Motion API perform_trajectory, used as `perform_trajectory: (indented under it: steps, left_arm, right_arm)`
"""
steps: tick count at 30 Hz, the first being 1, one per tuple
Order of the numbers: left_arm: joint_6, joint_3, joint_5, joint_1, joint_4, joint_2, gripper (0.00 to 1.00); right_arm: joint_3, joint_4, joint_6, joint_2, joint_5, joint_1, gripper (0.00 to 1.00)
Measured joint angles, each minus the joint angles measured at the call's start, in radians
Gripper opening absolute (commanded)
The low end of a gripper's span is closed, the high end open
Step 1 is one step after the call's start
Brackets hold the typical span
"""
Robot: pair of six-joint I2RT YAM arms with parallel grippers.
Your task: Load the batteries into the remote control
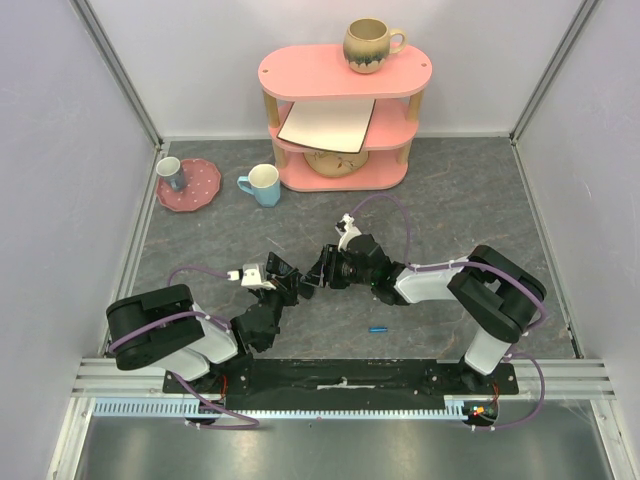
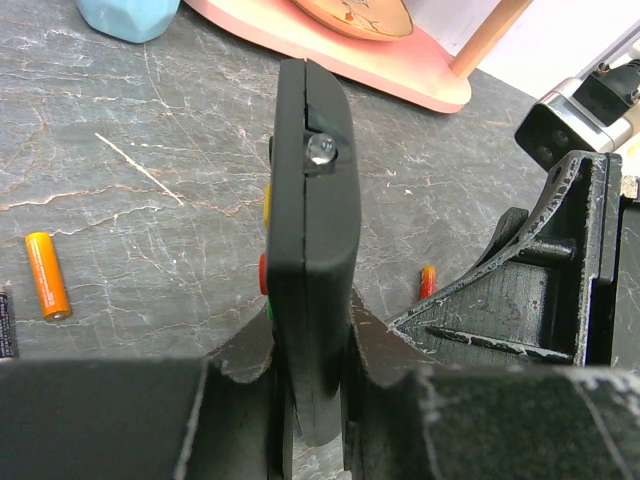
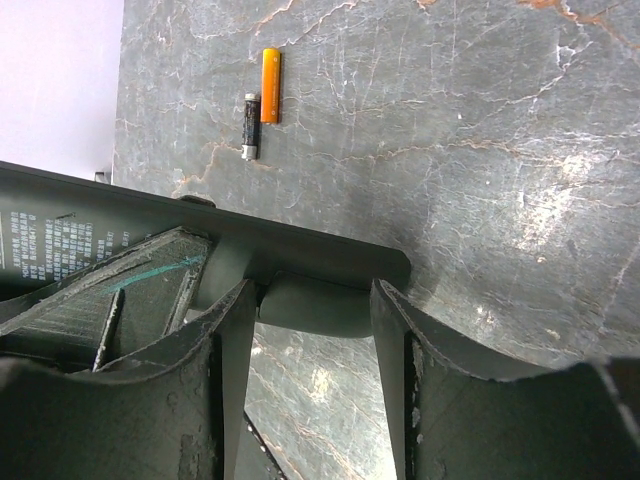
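Note:
My left gripper (image 2: 310,340) is shut on the remote control (image 2: 315,220), a slim black bar held on edge with coloured buttons down its left side. Seen from the right wrist, the remote (image 3: 200,225) crosses the frame, and my right gripper (image 3: 312,290) stands open with its fingers close on either side of a rounded part under the remote's end. One orange battery (image 2: 47,274) lies on the table to the left, and the tip of a red-orange one (image 2: 427,282) shows on the right. A blue battery (image 1: 378,328) lies near the right arm.
A black-and-white battery (image 3: 249,126) lies beside the orange battery (image 3: 270,86). At the back stands a pink shelf (image 1: 340,80) with a mug (image 1: 370,45) on top. To the left of it are a blue cup (image 1: 263,185) and a pink plate (image 1: 200,190) bearing a cup.

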Motion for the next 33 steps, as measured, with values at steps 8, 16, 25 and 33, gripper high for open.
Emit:
perform_trajectory:
  steps: [8,16,25,33]
  left_arm:
    - [0.0,0.0,-0.002,0.0,0.0,-0.001,0.02]
    - [0.002,0.0,-0.002,0.0,-0.002,-0.002,0.02]
    - [0.001,0.0,-0.004,0.0,-0.003,-0.003,0.02]
    - [0.002,0.0,-0.005,0.0,-0.003,-0.003,0.02]
  right_arm:
    - [0.0,0.005,0.001,0.002,-0.005,0.0,0.54]
    - [0.0,0.005,0.001,0.002,-0.005,0.0,0.53]
    - [0.0,0.005,0.001,0.002,-0.005,0.0,0.52]
    - [0.0,0.004,0.001,0.0,-0.005,0.001,0.5]
